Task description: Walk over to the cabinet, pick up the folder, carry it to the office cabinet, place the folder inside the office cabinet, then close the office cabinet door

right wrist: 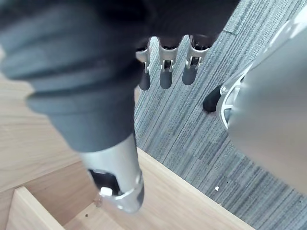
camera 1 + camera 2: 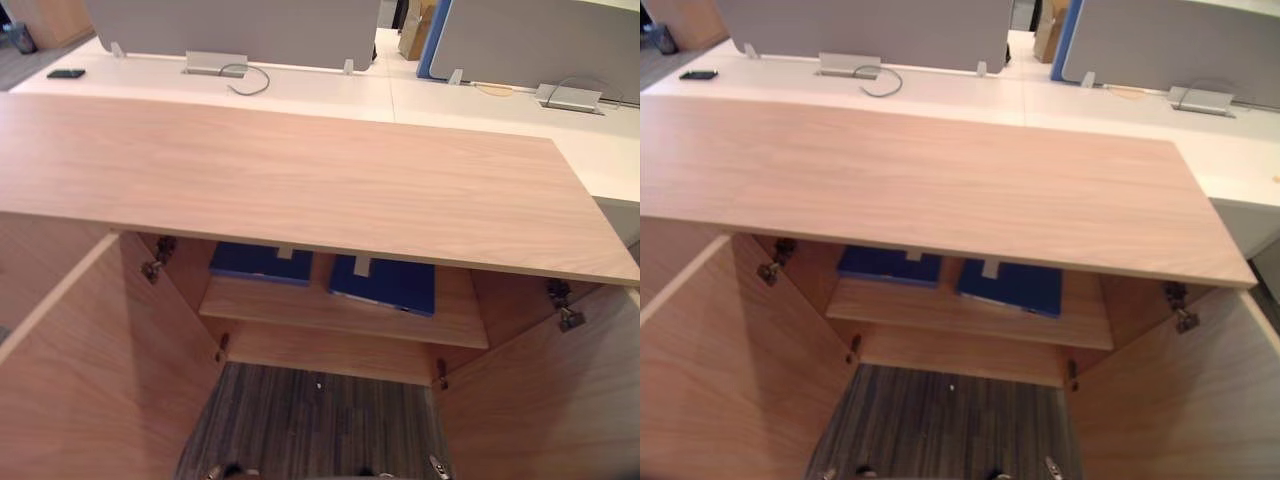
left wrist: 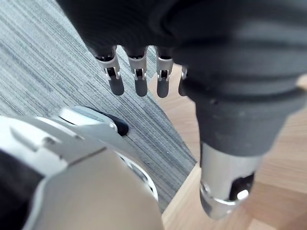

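Lying shelved, folders (image 2: 385, 283) apart from hands (image 3: 136, 79) (image 1: 165, 72)

In the light wood cabinet (image 2: 300, 180), whose left door (image 2: 90, 380) and right door (image 2: 545, 400) stand swung wide open, the dark blue left folder (image 2: 260, 262) and right folder (image 2: 385, 282) lie flat on the shelf (image 2: 330, 312), side by side, slightly apart, half hidden under the top.

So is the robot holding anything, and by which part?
Nothing. The left robot hand and right robot hand hang open and empty; both blue folders lie on the shelf.
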{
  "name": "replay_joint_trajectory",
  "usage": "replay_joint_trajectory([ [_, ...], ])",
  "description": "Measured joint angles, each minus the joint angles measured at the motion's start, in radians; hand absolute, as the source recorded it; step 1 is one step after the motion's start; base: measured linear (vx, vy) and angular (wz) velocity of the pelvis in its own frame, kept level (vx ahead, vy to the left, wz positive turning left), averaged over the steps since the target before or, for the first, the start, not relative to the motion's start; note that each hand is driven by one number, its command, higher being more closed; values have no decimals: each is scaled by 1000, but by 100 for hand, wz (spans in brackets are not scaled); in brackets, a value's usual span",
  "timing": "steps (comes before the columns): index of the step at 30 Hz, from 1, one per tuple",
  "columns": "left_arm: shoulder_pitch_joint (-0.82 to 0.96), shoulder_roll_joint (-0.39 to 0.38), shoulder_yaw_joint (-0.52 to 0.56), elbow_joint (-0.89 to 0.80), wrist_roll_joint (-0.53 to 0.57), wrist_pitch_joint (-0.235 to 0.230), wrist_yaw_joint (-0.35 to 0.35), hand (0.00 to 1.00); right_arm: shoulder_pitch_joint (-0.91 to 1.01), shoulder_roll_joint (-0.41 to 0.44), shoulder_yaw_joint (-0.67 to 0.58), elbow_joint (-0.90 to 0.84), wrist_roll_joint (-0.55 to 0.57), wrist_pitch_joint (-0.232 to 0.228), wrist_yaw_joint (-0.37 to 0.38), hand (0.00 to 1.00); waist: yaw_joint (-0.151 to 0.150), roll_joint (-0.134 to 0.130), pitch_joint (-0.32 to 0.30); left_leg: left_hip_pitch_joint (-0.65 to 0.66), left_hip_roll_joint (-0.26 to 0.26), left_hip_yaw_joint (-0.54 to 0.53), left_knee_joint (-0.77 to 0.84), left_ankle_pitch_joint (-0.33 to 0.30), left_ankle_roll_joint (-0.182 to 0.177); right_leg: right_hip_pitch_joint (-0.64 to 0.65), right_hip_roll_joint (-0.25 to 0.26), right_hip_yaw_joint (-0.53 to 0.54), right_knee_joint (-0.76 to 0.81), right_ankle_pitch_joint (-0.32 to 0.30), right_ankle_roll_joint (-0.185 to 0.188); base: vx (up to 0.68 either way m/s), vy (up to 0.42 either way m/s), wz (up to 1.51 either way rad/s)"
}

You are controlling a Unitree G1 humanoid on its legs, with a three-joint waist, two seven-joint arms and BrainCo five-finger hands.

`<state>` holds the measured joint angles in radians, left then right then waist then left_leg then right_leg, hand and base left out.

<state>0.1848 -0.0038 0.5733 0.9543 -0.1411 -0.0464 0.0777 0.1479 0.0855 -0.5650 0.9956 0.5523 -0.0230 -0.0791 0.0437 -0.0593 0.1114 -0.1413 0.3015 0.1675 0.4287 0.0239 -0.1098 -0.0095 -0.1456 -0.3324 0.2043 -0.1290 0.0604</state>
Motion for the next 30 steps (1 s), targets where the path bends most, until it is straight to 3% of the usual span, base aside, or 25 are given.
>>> replay_joint_trajectory([
  [1,-1,-21,21,-3,-21,1,5,0,1,-3,7,1,-5,0,-2,0,10,13,16,-72,43,-24,195,21,56,13,13,10,38,-35,-17,-143,-129,-27],
  [2,3,-31,34,-3,-37,2,5,0,4,-4,7,1,-8,0,-4,0,12,20,21,-92,60,-29,254,44,86,23,20,15,55,-52,-20,-113,-106,-28],
  [3,7,-31,46,-3,-56,2,8,0,13,-3,9,1,-17,1,-5,0,16,12,21,-114,67,-44,332,52,99,38,24,23,78,-85,-27,-66,-85,-17],
  [5,6,-39,48,-4,-74,2,7,0,11,-5,9,1,-23,2,-12,0,20,20,25,-160,39,-27,382,-44,70,30,27,40,91,-97,-32,-60,-59,-21],
  [7,6,-55,69,-3,-77,3,8,0,10,-7,3,0,-23,2,-12,0,21,25,29,-156,-7,35,277,-85,37,17,26,57,88,-96,-32,-7,49,-29],
  [9,21,-76,83,-1,-71,10,8,0,14,-24,-3,0,-23,1,-12,0,24,57,17,-106,-47,78,65,-75,39,4,39,72,89,-95,-23,87,144,-35],
  [10,20,-72,104,20,-64,16,4,0,11,-24,-6,4,-26,1,-14,0,25,60,9,-54,-79,100,-35,-109,43,-10,25,93,100,-101,-6,141,167,-22],
  [12,11,-72,116,21,-47,16,4,0,13,-18,-22,6,-34,2,-14,0,22,52,6,-32,-110,120,-75,-105,50,-3,-2,98,83,-85,12,155,151,-10],
  [15,2,-73,115,31,-16,16,4,0,9,-24,-42,22,-61,2,-12,0,23,63,-17,0,-152,159,-117,-112,60,15,-30,117,35,-60,34,189,141,-15],
  [20,-7,-68,102,55,-10,10,4,0,12,-26,-42,22,-68,2,-11,0,21,67,-43,54,-185,184,-198,-106,69,35,-50,120,6,-25,34,118,86,-13],
  [23,-6,-69,78,56,-9,9,3,0,12,-37,-20,18,-99,3,-10,0,20,80,-40,110,-199,193,-250,-99,81,-35,-71,129,198,-22,30,40,95,-5],
  [26,-3,-63,57,59,-2,9,2,0,12,-44,31,-8,-102,2,-9,0,12,89,-30,171,-202,200,-298,-96,95,-132,-114,138,429,18,-28,5,68,-5],
  [28,4,-57,40,59,8,8,2,0,14,-53,76,-21,-102,1,-8,0,2,89,-29,178,-200,200,-304,-100,103,-144,-128,98,425,-8,-15,11,20,0],
  [30,-1,-43,16,57,14,8,3,0,4,-66,137,-30,-102,1,-11,0,-2,86,-5,137,-179,180,-235,-123,85,-136,-97,89,281,-7,-16,-4,-84,16],
])
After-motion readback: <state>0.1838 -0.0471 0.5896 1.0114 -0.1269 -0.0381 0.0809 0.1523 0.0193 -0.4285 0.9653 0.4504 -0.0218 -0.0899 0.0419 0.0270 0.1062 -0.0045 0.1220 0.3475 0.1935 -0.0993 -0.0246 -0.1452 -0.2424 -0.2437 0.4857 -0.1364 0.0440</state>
